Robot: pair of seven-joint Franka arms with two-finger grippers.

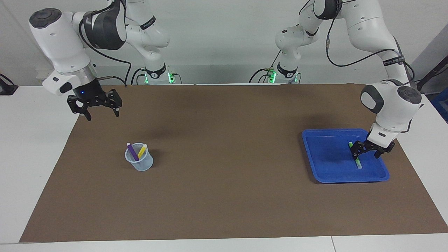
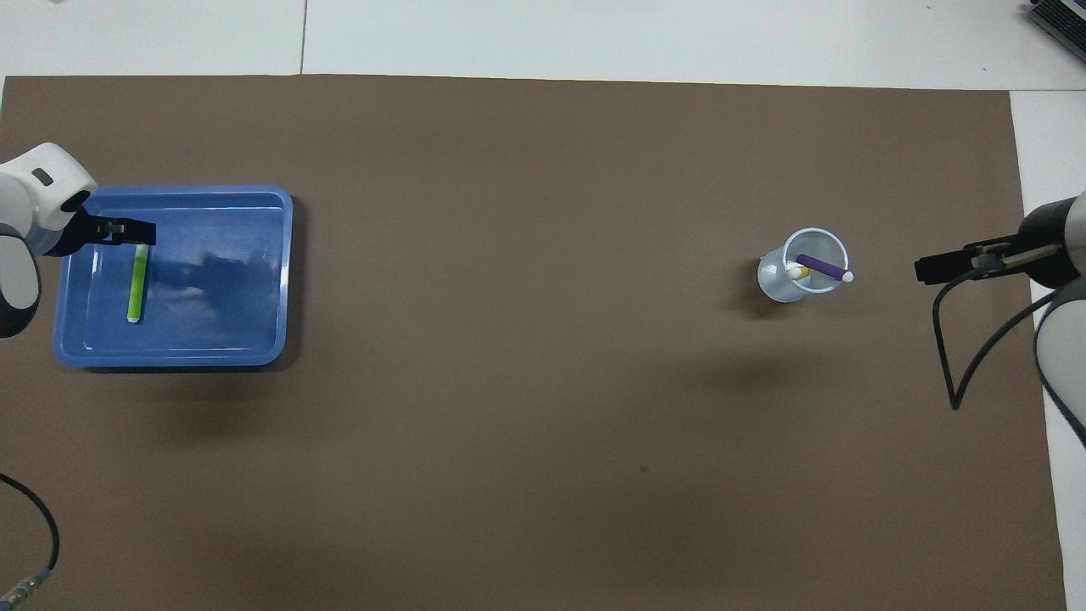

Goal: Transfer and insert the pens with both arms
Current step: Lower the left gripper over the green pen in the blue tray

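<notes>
Brown mat point(image 1: 224, 196) over a white table, and we use the blue tray point(image 1: 315, 164) as our landmark.

Facing view: the green pen point(image 1: 357, 159) lies flat in the tray, toward the edge away from the table centre. Our left gripper point(image 1: 368, 151) is still above the tray, open and over the pen's upper half. We see the fingers spread above it; they haven't clamped yet. Well away from the tray, toward the right arm's end, the clear cup point(image 1: 140, 162) already holds the purple pen point(image 1: 132, 151) and yellow pen point(image 1: 142, 151). Our right gripper point(image 1: 100, 112) hangs in the air above the mat near that cup, fingers wide, nothing in them, waiting.

Overhead view: the green pen's point(image 2: 137, 284) long axis runs nearer-to-farther from the robots, parallel to the tray's point(image 2: 284, 280) short sides. The left gripper point(image 2: 127, 232) covers the pen's farther end, so it comes in across the axis. We judge the left arm is the only one in reach. The cup point(image 2: 802, 276) is well apart from the tray, so a handover looks needed.
</notes>
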